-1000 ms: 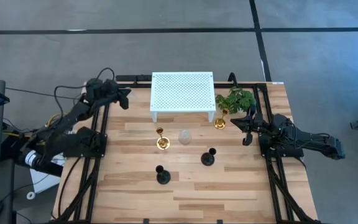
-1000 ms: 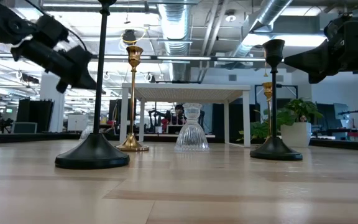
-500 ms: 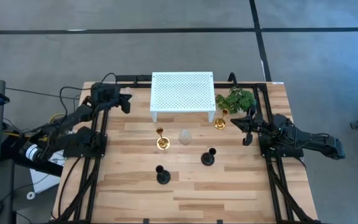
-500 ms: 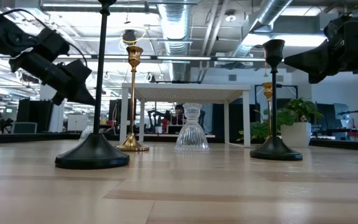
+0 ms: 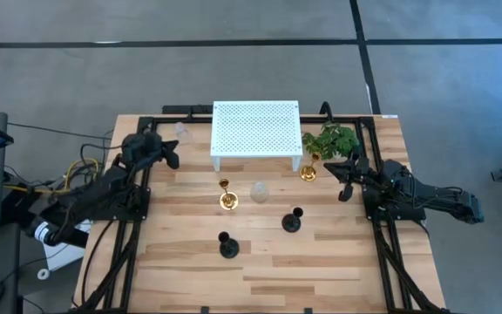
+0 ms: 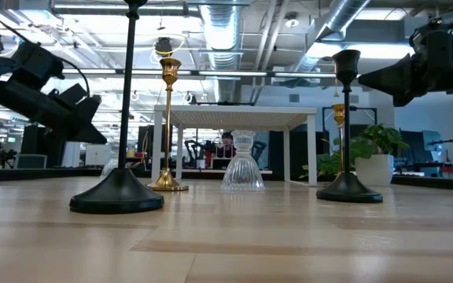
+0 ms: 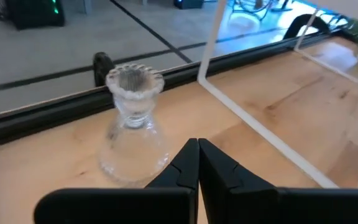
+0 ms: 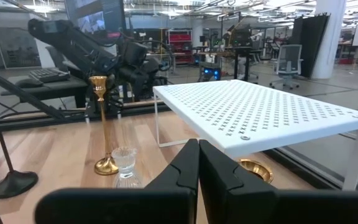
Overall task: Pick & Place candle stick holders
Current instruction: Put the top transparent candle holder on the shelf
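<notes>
Several candle stick holders stand on their round bases on the wooden table. Two are gold (image 5: 227, 195) (image 5: 309, 170), two are black (image 5: 292, 220) (image 5: 227, 245), and a clear glass one (image 5: 258, 191) stands mid-table. A second clear glass one (image 7: 132, 127) (image 5: 181, 131) stands at the far left, beside the white rack. My left gripper (image 5: 173, 160) (image 7: 197, 152) is shut and empty. It hangs just short of that glass holder, on its near side, and points at it. My right gripper (image 5: 345, 181) (image 8: 197, 152) is shut and empty above the table's right side.
The white perforated rack (image 5: 255, 131) stands on thin legs at the far middle. A green plant (image 5: 330, 139) sits at its right end, next to one gold holder. Black frame rails run along the table's left, right and far edges. Bare wood lies toward the near edge.
My left gripper has sunk and drawn back from the far left corner toward the near edge, staying shut. The glass holder beside the rack, which it covered from above before, now shows standing there.
</notes>
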Action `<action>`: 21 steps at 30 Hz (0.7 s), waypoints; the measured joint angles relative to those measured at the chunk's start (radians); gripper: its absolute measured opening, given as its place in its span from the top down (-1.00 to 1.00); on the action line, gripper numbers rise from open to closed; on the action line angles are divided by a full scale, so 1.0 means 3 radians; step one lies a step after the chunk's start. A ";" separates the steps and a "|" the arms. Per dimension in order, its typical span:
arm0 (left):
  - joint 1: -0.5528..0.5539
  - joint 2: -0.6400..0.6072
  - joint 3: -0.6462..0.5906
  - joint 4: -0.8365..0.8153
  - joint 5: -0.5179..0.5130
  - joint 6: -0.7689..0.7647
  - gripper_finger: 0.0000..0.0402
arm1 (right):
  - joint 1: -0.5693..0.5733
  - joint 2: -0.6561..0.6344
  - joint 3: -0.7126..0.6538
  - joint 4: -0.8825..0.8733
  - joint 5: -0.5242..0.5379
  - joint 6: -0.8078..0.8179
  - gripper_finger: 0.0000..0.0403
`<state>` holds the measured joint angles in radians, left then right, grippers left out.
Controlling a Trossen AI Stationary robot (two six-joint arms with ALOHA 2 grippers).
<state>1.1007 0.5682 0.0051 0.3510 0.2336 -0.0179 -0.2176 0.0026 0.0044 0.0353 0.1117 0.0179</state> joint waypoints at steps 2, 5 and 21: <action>0.0000 0.0008 0.0000 0.0036 -0.0023 0.0054 0.99 | 0.0000 0.0000 0.0001 -0.0001 0.0005 0.0001 1.00; 0.0000 0.0008 0.0000 0.0054 -0.0080 0.0063 0.99 | 0.0001 0.0001 0.0001 -0.0003 0.0006 0.0002 1.00; 0.0000 0.0010 0.0000 0.0056 -0.0081 0.0067 0.46 | 0.0000 -0.0001 0.0001 -0.0004 0.0005 0.0001 1.00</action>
<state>1.1007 0.5713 0.0051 0.3679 0.2092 0.0021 -0.2176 0.0025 0.0048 0.0341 0.1131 0.0181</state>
